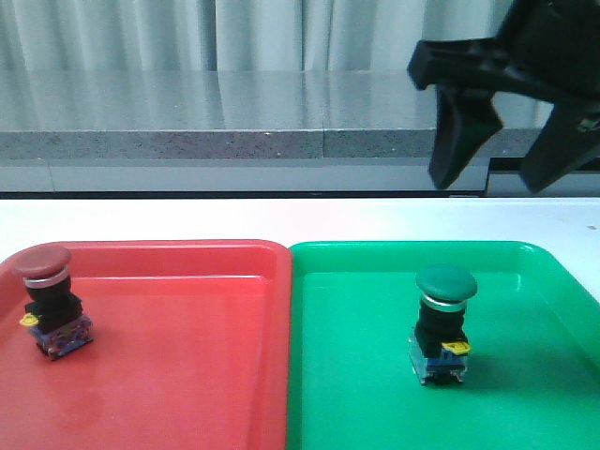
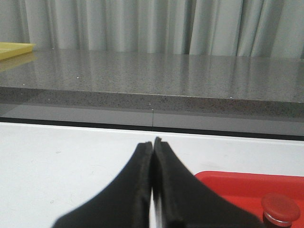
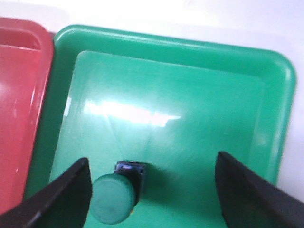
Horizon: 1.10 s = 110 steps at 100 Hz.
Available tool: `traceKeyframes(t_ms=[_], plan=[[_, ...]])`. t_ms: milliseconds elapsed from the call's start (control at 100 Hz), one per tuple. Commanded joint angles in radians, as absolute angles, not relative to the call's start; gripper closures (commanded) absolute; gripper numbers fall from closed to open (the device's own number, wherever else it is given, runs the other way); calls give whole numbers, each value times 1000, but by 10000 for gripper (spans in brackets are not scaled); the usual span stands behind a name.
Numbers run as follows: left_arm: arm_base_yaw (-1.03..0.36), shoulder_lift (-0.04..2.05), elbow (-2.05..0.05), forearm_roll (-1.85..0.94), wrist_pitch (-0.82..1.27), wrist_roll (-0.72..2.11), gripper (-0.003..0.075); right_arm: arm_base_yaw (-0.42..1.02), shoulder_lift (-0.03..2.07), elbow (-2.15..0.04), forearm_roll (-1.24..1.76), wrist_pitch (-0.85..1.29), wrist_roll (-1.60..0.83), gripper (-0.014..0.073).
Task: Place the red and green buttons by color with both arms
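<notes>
Now Both Buttons Stand in Matching Trays

Leftmost, the red button (image 1: 49,300) stands upright in the red tray (image 1: 187,375), near its left rim. Seen only from its own wrist camera, the left gripper (image 2: 153,156) is clenched, fingers pressed together on nothing, over the white table (image 2: 71,161). Beside it, the green tray (image 1: 525,375) holds the green button (image 1: 444,322), upright. Above, the right gripper (image 1: 511,155) hangs spread wide, released, clear of the button.
</notes>
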<state>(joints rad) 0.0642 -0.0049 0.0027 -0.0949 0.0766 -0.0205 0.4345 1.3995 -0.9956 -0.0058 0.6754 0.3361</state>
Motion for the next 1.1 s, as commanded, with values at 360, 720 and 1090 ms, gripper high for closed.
traceKeyframes(t_ms=[360, 720, 1090], plan=[[63, -36, 15, -99, 0, -23, 741, 145, 1217, -992, 17, 655, 175, 460], [63, -36, 15, -99, 0, -23, 741, -7, 1074, -847, 33, 515, 90, 658], [63, -36, 15, -99, 0, -23, 741, -7, 917, -649, 36, 325, 90, 658]])
